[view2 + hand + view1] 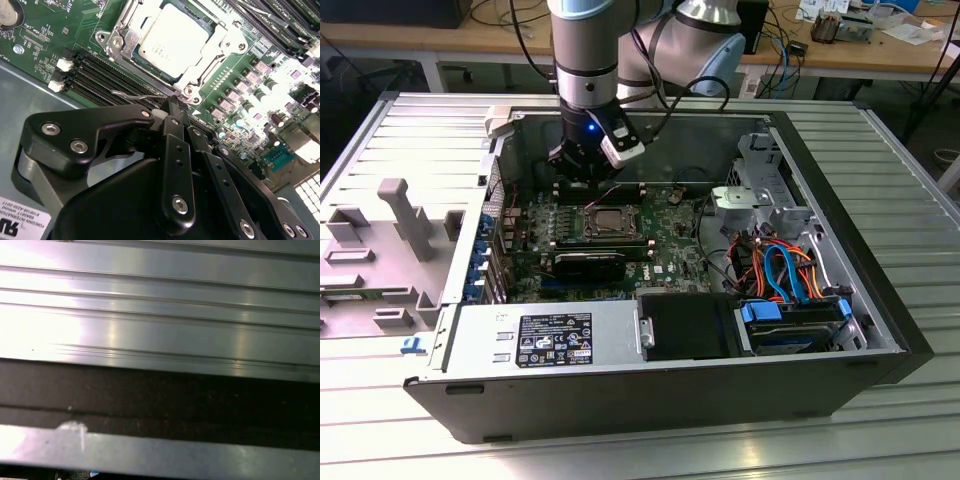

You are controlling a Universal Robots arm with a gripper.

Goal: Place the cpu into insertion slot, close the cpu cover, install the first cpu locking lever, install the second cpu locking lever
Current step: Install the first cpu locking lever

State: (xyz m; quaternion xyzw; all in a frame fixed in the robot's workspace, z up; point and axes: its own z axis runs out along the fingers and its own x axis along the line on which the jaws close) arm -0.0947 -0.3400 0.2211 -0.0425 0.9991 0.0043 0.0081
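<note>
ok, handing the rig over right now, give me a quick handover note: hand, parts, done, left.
Hand: fingers together, tips at the socket edge beside a thin wire locking lever; whether it grips the lever, cannot tell.
Cpu: seated in the insertion slot on the green board.
Cpu cover: down over the cpu, framing it.
Done: cpu placed, cover closed.
Left: the lever by the fingertips looks unlatched; the other lever's state is not clear.

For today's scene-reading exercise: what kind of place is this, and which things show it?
Probably a robotics lab or electronics workshop. An opened computer case lies on a ribbed metal table with its motherboard exposed, and wooden workbenches behind carry cables and gear.
</note>
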